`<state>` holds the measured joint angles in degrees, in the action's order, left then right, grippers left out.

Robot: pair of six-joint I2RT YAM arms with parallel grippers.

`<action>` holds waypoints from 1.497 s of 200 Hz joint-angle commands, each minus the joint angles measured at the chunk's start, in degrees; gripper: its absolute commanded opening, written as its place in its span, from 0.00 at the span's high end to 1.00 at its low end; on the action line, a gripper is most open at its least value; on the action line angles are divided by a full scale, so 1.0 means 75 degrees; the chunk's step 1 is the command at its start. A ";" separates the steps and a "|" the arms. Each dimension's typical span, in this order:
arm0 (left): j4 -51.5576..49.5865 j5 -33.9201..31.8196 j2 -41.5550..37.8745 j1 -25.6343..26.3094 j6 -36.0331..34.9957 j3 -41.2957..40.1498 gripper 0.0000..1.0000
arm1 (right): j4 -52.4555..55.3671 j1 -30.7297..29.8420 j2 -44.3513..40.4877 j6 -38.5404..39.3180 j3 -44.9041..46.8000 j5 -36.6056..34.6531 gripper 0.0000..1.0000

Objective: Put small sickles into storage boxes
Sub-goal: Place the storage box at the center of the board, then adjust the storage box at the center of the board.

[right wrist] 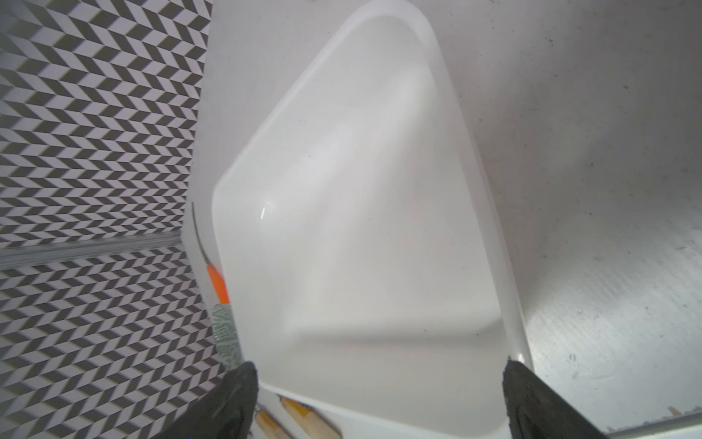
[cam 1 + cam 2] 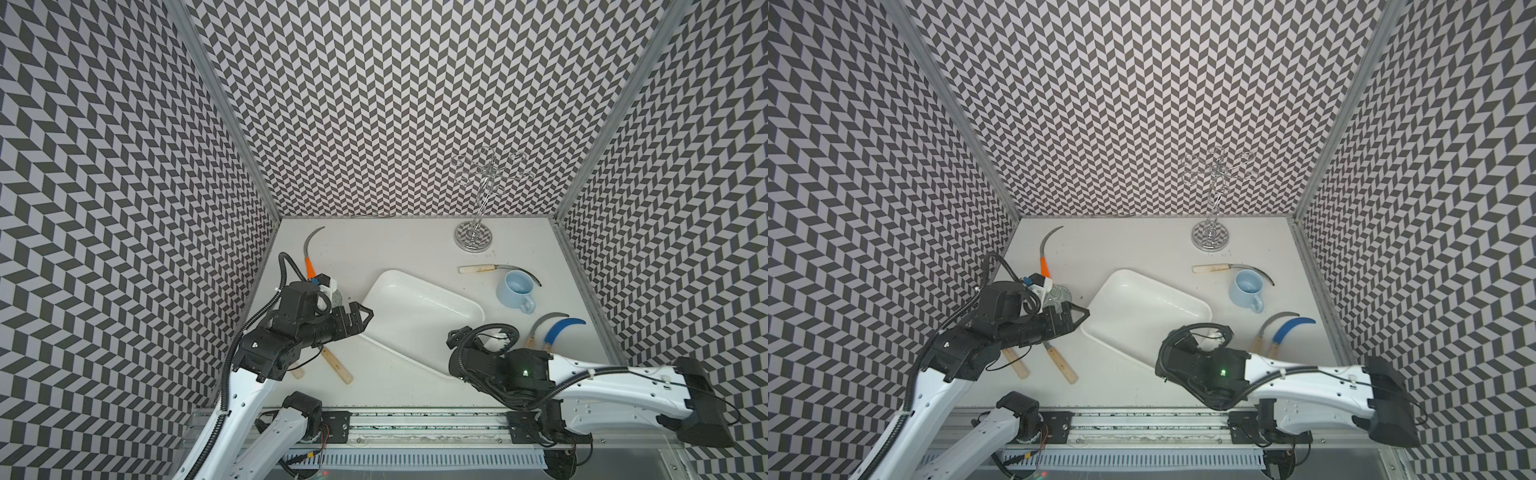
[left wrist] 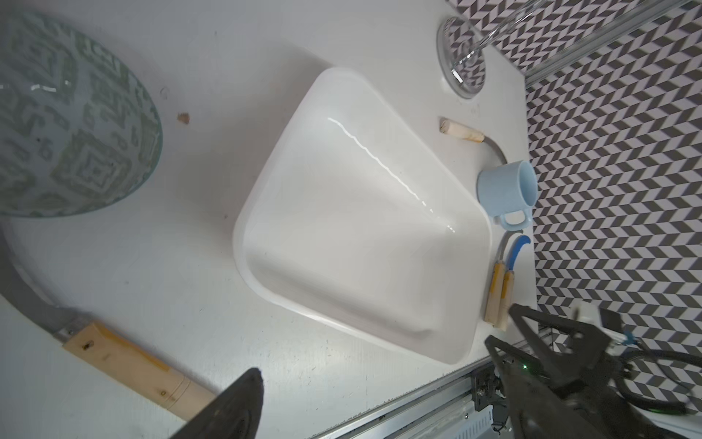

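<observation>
Small sickles (image 2: pixel 478 269) lie on the table (image 2: pixel 395 249) around the empty white storage tray (image 2: pixel 415 307), and with left pincer (image 2: pixel 363 318) and right pincer (image 1: pixel 380 363) both spread open near it, we risk knocking the tray askew when reaching for one.

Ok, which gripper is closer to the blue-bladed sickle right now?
Right. The right gripper is at the white tray's near corner, on the side where the blue-bladed sickle lies. The left gripper is at the tray's opposite edge.
</observation>
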<state>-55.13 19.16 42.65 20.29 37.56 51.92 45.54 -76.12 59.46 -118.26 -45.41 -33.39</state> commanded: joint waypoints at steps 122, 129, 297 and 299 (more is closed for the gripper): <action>0.3677 0.0586 0.1979 0.0203 0.2701 -0.2112 0.00 | 0.0266 0.2083 -0.0622 0.7103 -0.2229 0.1038 0.00; 0.3851 0.0590 0.2234 0.0202 0.2731 -0.2083 0.00 | 0.0119 0.2402 -0.0737 0.7328 -0.2138 0.1245 0.00; 0.3510 0.0017 0.5955 -0.0790 0.1092 0.1855 0.00 | -0.0823 0.5971 0.0398 0.9736 -0.1055 0.4122 0.00; 0.3485 -0.0025 0.5919 -0.0762 0.1102 0.1881 0.00 | -0.0840 0.5990 0.0496 0.9769 -0.1075 0.4138 0.00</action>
<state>-26.26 21.06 88.86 11.55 47.05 63.00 44.69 -33.50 57.84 -49.17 -53.41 -7.07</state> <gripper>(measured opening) 0.998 0.997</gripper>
